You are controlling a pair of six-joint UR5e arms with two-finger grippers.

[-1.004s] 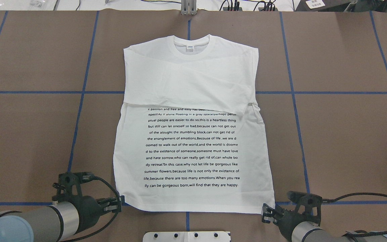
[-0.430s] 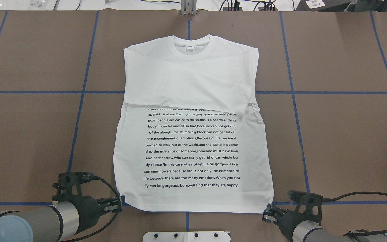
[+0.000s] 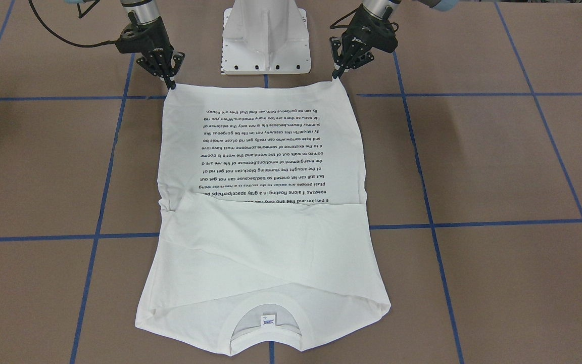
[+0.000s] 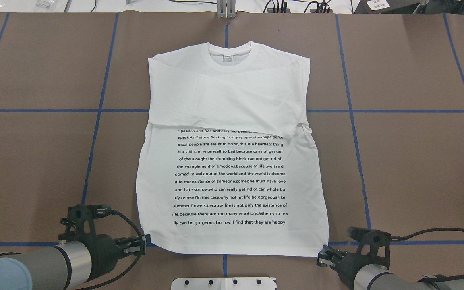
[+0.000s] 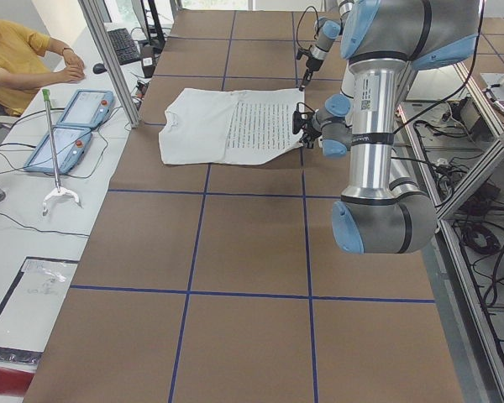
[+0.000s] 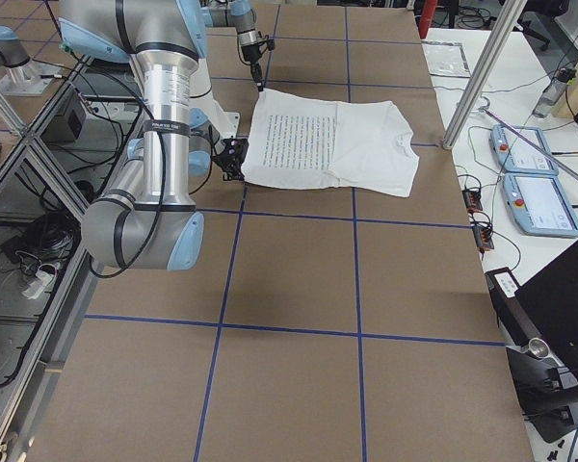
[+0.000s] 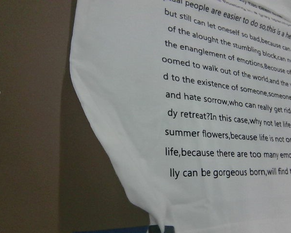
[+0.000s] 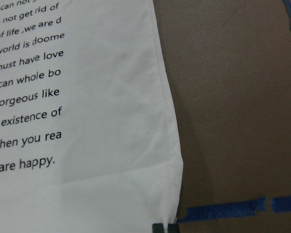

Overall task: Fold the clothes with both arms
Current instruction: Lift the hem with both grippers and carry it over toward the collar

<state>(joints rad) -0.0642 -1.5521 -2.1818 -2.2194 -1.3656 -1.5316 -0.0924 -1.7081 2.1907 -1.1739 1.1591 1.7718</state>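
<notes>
The white long-sleeved cotton T-shirt (image 4: 232, 96) lies flat and face up in the middle of the brown paper-covered counter (image 4: 417, 161), which is crossed by blue tape lines (image 4: 54, 110). Its ribbed round collar (image 4: 229, 69) and small neck label (image 4: 227, 57) lie at the far side from the robot. The straight hem lies at the near side, just in front of the white pedestal base (image 3: 265, 35). Both sleeves are folded in across the chest, and the lower edge of that fold covers the top of the block of small black text (image 4: 230, 181). The rest of the text shows down to the hem.

The silver-grey tubular left arm (image 4: 67, 262) reaches low over the counter to the hem corner on its side. Its black jaws are drawn together to a point on that corner, pinching the fabric. The silver-grey tubular right arm (image 4: 373, 278) sits likewise at the other hem corner, its jaws closed on the cloth there. In each wrist view the shirt's corner runs down to a dark fingertip at the bottom edge. The left corner is lifted off the counter; whether the right one is too cannot be told.
</notes>
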